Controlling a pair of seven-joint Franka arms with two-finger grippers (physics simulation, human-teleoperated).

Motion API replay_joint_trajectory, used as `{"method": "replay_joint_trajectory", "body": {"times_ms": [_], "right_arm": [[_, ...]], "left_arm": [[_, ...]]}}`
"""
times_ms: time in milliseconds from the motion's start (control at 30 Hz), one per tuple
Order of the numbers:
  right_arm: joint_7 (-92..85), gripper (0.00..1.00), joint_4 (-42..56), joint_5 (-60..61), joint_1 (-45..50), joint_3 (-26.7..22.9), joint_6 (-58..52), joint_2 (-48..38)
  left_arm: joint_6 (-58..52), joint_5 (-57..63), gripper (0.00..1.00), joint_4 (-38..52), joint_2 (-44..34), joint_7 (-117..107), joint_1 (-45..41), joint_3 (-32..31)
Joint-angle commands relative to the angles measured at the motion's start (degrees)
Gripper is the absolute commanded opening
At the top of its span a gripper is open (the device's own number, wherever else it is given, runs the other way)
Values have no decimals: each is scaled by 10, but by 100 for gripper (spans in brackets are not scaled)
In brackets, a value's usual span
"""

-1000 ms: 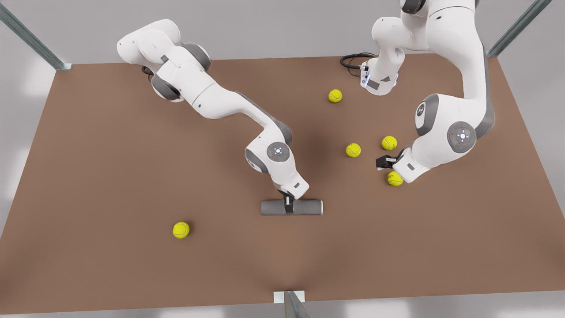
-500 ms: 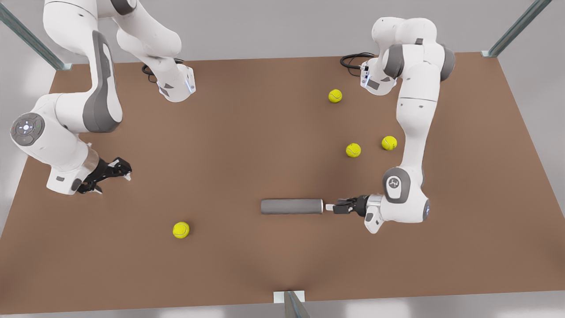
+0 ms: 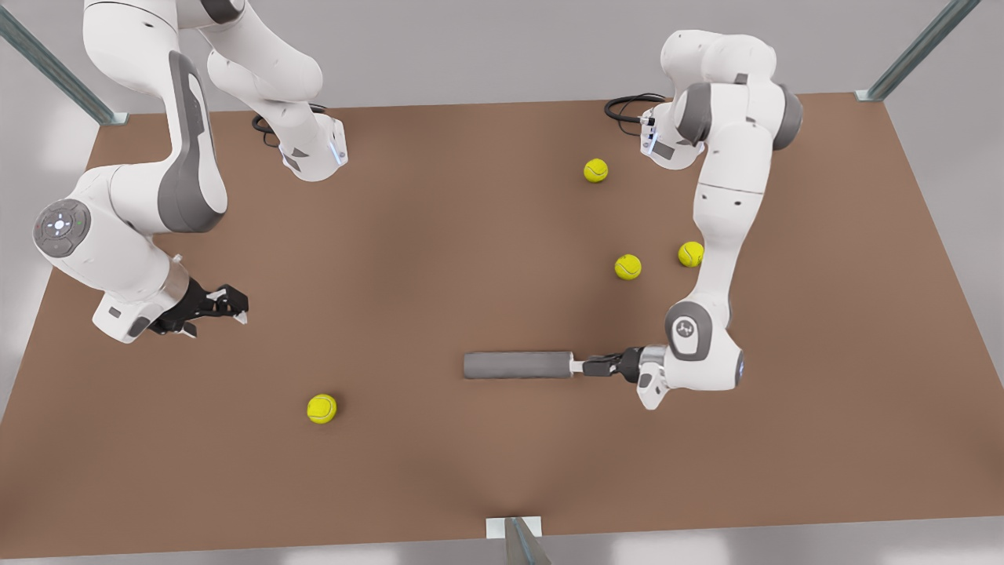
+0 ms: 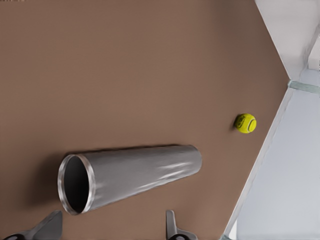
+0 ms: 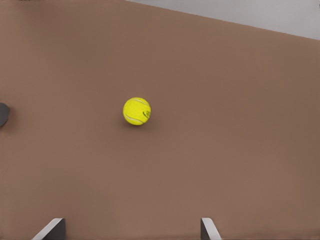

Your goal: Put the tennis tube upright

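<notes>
**Tube lying flat, left pincer at its hollow end**

Read across the front view from its left to its right. At the front view's left, my right pincer point(image 3: 227, 306) hangs above bare table point(image 3: 439, 204), fingers spread and holding nothing; this arm waits. Its wrist view looks down on one tennis ball point(image 5: 137, 111), the same ball that lies in the front view toward the near edge point(image 3: 321, 409). At the centre, the tennis tube point(image 3: 518, 366) lies on its side, its long axis running across the front view. The left wrist view faces the hollow mouth of the tube point(image 4: 131, 176), so the open end is the one toward my left pincer point(image 3: 584, 366). That pincer sits low at the tube's end on the front view's right, just beside the rim or touching it; I cannot tell which. Its fingers point(image 4: 172, 227) are spread and close on nothing. Farther toward the front view's right, three more balls point(image 3: 627, 267) lie well apart from the tube.

I judge the step in hand to be taking hold at the mouth. To do it well, I would pass one finger inside the opening and one outside, pinch the wall firmly, then swing the tube up about its closed far end, slowly enough that it neither rolls nor slides away.
</notes>
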Motion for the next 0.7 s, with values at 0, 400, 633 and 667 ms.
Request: {"method": "replay_joint_trajectory", "body": {"times_ms": [0,400,633,667], "right_arm": [[99,100,0,1,0,0,1,-1],[96,100,-1,2,-3,-1,1,0],[95,100,-1,10,-5,-1,1,1],[95,100,-1,10,-5,-1,1,1]], "left_arm": [[20,-21,100,0,5,125,-1,0],[20,-92,100,-38,9,184,-2,-7],[28,-112,100,-45,16,210,-11,-12],[28,-114,100,-46,19,214,-11,-12]]}}
